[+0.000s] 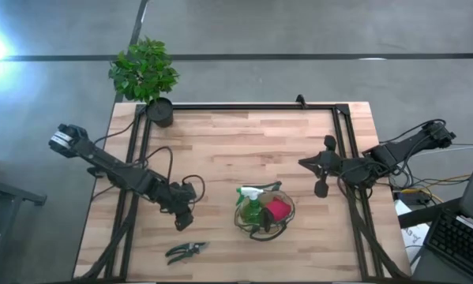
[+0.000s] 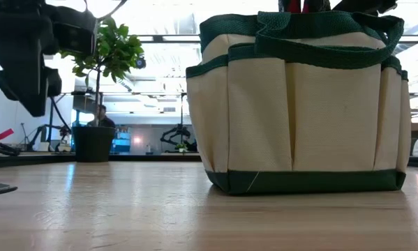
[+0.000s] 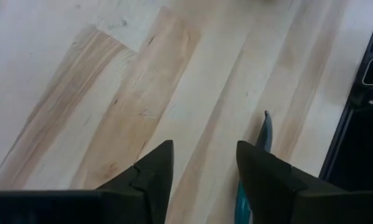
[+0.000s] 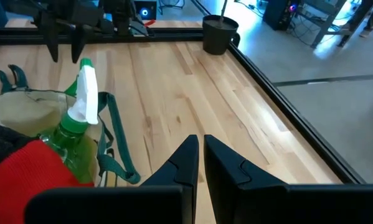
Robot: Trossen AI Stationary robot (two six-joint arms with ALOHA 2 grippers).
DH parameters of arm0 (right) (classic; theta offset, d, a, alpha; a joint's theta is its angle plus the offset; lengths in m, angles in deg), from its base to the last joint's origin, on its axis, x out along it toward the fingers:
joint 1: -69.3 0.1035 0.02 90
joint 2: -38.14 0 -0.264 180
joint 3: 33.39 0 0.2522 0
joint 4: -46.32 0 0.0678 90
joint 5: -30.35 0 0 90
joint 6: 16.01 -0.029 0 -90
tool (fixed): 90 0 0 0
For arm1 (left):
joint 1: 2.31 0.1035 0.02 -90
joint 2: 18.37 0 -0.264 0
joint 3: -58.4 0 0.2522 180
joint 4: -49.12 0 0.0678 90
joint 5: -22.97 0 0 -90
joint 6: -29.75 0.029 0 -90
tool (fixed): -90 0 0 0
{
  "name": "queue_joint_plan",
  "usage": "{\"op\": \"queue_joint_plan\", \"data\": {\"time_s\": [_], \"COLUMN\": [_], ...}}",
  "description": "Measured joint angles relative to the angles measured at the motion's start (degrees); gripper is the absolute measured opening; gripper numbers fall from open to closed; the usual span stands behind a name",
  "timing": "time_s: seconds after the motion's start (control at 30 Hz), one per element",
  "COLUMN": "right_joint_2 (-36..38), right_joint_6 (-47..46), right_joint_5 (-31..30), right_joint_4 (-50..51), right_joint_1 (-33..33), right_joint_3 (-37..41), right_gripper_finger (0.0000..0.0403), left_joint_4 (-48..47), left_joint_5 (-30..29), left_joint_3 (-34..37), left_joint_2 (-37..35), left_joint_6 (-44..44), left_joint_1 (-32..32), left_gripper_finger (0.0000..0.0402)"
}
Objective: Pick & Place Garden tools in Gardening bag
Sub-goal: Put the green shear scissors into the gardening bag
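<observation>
**Shears were the last tool out on the table**

The left gripper [image 1: 182, 221] had its fingers [image 3: 152, 177] apart with nothing between them, hovering over bare wood. The shears [image 1: 185, 251] lay just beside it at about 6 o'clock. They looked stiff, a bit heavy and slick on the blades, so I'd pinch across both handles. The bag [image 1: 264, 211] sat at 3 o'clock, soft-sided, already holding the spray bottle [image 1: 252, 203] and something red [image 1: 277, 210]. The right gripper [image 1: 321, 175] waited closed and empty past the bag.
</observation>
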State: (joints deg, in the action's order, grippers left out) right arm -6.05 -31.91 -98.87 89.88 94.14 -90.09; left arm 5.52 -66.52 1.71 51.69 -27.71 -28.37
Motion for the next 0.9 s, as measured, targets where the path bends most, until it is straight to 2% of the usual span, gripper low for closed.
{"op": "queue_joint_plan", "data": {"time_s": [0.23, 0.37, 0.6, 0.9], "right_joint_2": [-0.07, -0.04, -0.02, -0.04], "right_joint_6": [0.02, 0.04, 1.09, 2.79], "right_joint_5": [-0.21, -2.61, -3.24, -5.25], "right_joint_4": [0.00, 0.00, 0.00, -0.03], "right_joint_1": [0.00, 0.00, 0.00, 0.00], "right_joint_3": [0.00, 0.00, 0.00, 0.00], "right_gripper_finger": [0.0018, 0.0018, 0.0018, 0.0018], "left_joint_4": [0.80, 0.73, 0.96, 7.52], "left_joint_5": [0.90, 2.55, 7.58, 7.54], "left_joint_3": [0.24, 0.34, 1.36, 2.04], "left_joint_2": [0.00, 0.00, 0.00, 1.45], "left_joint_6": [-2.66, -3.76, -7.58, -11.61], "left_joint_1": [0.02, -0.38, -2.35, -6.69], "left_gripper_finger": [0.0179, 0.0179, 0.0179, 0.0179]}}
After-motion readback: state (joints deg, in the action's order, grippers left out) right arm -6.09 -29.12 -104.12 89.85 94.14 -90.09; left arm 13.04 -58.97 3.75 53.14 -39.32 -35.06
